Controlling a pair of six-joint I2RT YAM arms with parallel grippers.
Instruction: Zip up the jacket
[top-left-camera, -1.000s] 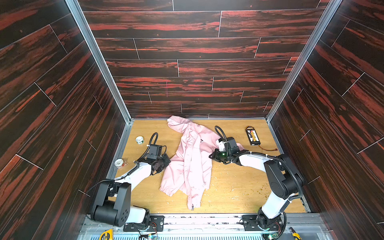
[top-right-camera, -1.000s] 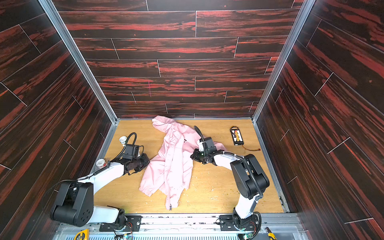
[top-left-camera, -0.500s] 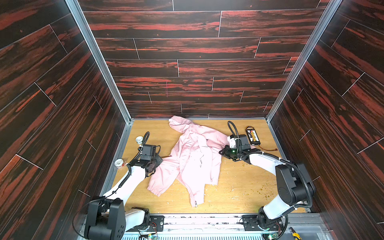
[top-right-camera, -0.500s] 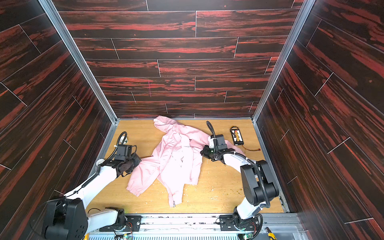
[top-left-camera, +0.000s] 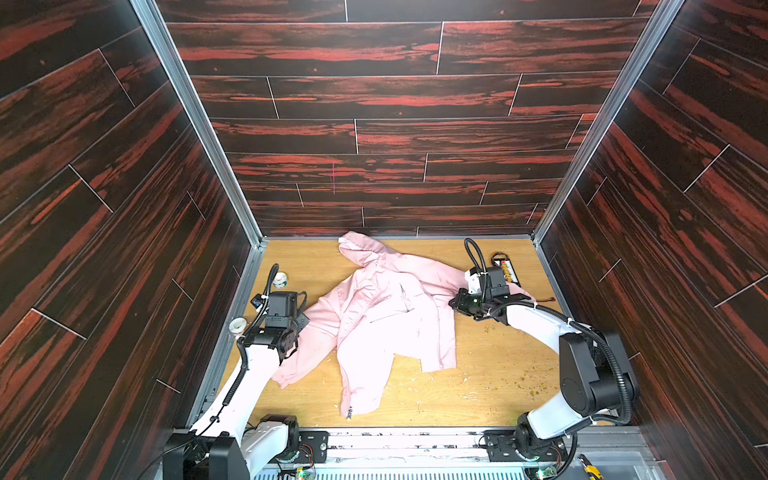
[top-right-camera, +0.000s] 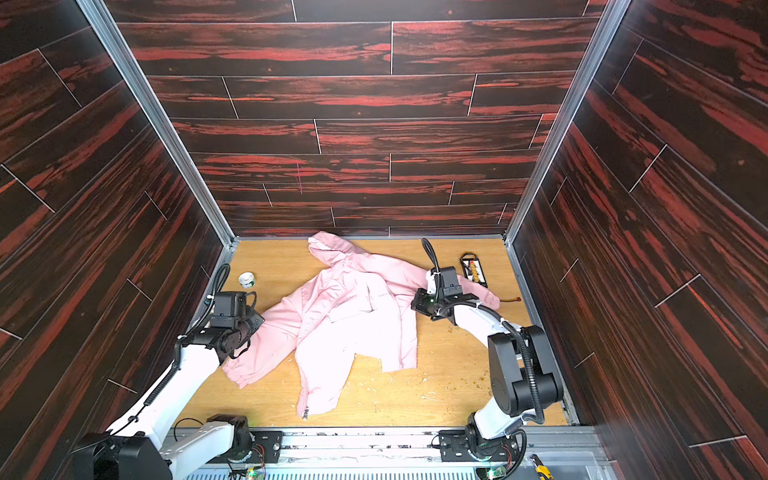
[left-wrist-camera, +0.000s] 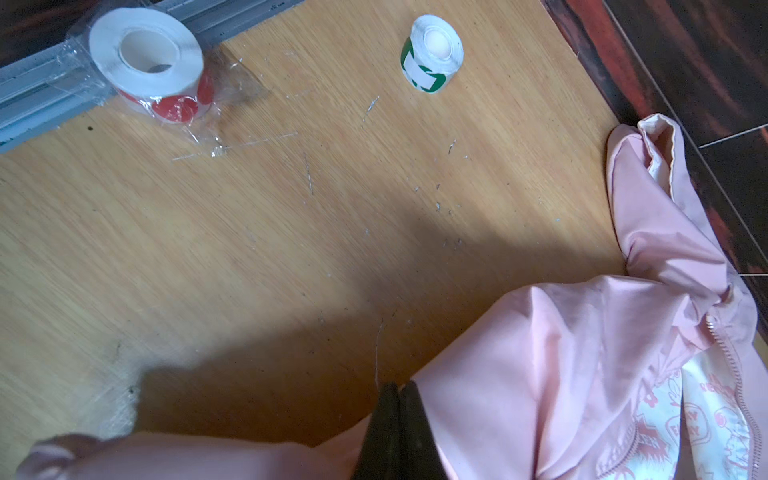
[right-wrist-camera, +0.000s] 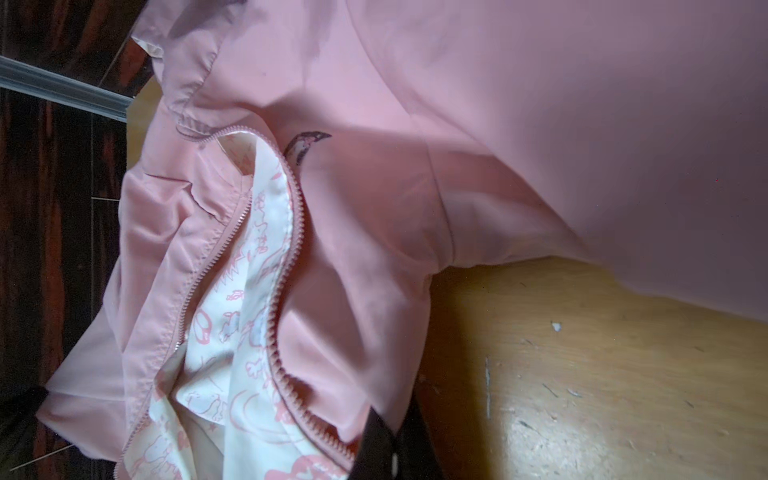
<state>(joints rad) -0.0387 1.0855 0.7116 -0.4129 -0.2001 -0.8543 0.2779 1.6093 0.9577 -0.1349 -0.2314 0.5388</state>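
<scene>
Covering the middle of the wooden tabletop (top-left-camera: 498, 374), the pale pink jacket (top-left-camera: 386, 316) lies front-up and unzipped, with its hood (top-left-camera: 357, 249) against the back wall and its sleeves spread to either side. The left gripper (left-wrist-camera: 395, 401) sits low over the sleeve on its own side, black fingers pressed together on a fold of that fabric. The right gripper (right-wrist-camera: 392, 432) is likewise all but closed, nipping the jacket's edge below the other armpit (both top views place it at that sleeve's root). Between the parted zipper teeth (right-wrist-camera: 291, 249) shows a white lining (right-wrist-camera: 232, 332) printed in pink. A black connector board (top-left-camera: 505, 268) lies near the back right corner. A roll of red stickers (left-wrist-camera: 145, 62) and a smaller roll of green stickers (left-wrist-camera: 432, 54) rest by the left edge. A small bird logo (right-wrist-camera: 305, 145) sits just beside the zipper, and the zipper pull (top-left-camera: 348, 411) lies at the hem
</scene>
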